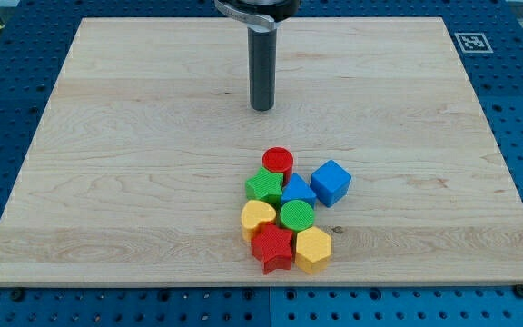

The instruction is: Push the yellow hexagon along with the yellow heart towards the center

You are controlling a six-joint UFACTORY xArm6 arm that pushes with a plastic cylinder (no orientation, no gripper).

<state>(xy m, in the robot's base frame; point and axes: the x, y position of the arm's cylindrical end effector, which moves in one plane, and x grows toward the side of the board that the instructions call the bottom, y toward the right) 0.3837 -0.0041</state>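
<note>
The yellow hexagon (313, 250) lies at the lower right of a tight cluster of blocks near the board's bottom edge. The yellow heart (258, 218) lies at the cluster's left side, with the red star (273, 248) between and below them. My tip (261, 108) stands on the bare board above the cluster, well apart from all blocks, roughly in line with the red cylinder (278, 162).
The cluster also holds a green star (264, 186), a blue triangle (298, 192), a green cylinder (296, 215) and a blue cube (330, 182) at its right. The wooden board (107, 182) lies on a blue pegboard table; a marker tag (472, 42) sits at its top right.
</note>
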